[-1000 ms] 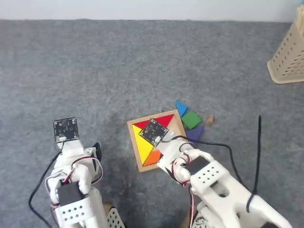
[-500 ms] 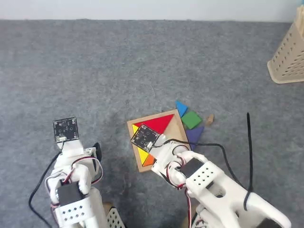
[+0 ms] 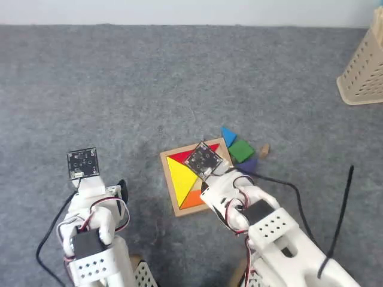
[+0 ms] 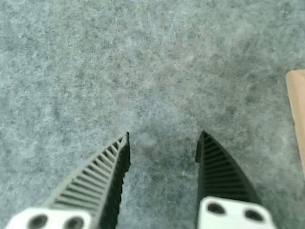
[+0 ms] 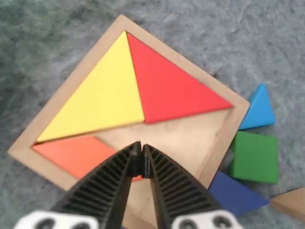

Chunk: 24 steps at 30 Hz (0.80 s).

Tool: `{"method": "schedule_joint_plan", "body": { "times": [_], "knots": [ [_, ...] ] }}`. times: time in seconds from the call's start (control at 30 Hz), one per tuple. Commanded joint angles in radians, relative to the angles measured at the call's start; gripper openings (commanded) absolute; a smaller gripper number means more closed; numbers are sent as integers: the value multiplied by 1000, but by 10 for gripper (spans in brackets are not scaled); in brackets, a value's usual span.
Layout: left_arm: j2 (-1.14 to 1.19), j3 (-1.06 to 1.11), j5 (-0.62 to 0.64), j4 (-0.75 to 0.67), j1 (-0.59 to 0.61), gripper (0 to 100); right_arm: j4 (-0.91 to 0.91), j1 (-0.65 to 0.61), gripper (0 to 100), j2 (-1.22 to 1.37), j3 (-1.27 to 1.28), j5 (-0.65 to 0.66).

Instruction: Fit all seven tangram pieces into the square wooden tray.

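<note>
The square wooden tray (image 5: 225, 141) (image 3: 166, 160) lies at the table's middle, holding a yellow triangle (image 5: 100, 98) (image 3: 178, 177), a red triangle (image 5: 167, 88) and an orange piece (image 5: 71, 155) (image 3: 192, 200). Just outside its right side lie a blue triangle (image 5: 259, 109) (image 3: 227, 134), a green square (image 5: 255, 156) (image 3: 240, 150), a dark blue piece (image 5: 233, 193) (image 3: 248, 165) and a small natural-wood piece (image 5: 289, 202) (image 3: 264, 149). My right gripper (image 5: 141, 153) hovers shut over the tray's bare part beside the orange piece, holding nothing. My left gripper (image 4: 162, 143) stands open over bare carpet, left of the tray.
Grey carpet covers the table. A beige slotted basket (image 3: 364, 66) stands at the far right edge. The tray's edge (image 4: 298, 109) shows beside the left gripper. Cables trail from the right arm (image 3: 281, 239).
The right arm swung left over the tray, then back to the right; its wrist now sits over the tray's upper right part. The left arm has stayed still.
</note>
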<state>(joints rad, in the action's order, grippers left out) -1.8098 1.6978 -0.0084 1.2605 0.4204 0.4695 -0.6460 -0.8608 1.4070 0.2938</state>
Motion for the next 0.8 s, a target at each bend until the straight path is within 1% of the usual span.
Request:
{"method": "schedule_joint_plan", "body": {
  "times": [0.0, 0.1, 0.13, 0.2, 0.27, 0.4, 0.47, 0.53, 0.63, 0.67, 0.77],
  "knots": [
    [-15, -13, -5, 5, -2, 216, 48, 87, 6, -36, -57, 11],
    [-15, -13, -5, 5, -2, 216, 271, 260, 6, -35, -212, 2],
    [-15, -13, -5, 5, -2, 216, 312, 315, 6, -35, -253, -11],
    [-15, -13, -5, 5, -2, 216, 340, 401, 6, -35, -287, -69],
    [-15, -13, -5, 5, -2, 216, 343, 426, 6, -35, -298, -87],
    [-15, -13, -5, 5, -2, 216, 354, 432, 6, -35, -367, -69],
    [-15, -13, -5, 5, -2, 216, 386, 458, 7, -35, -423, -71],
    [-15, -13, -5, 5, -2, 216, 446, 492, 39, -30, -488, -72],
    [-15, -13, -5, 5, -2, 216, 503, 524, 125, 25, -562, -72],
    [-15, -13, -5, 5, -2, 216, 510, 526, 138, 54, -578, -74],
    [-15, -13, -5, 5, -2, 216, 512, 522, 122, 159, -615, -74]
  ]
}}
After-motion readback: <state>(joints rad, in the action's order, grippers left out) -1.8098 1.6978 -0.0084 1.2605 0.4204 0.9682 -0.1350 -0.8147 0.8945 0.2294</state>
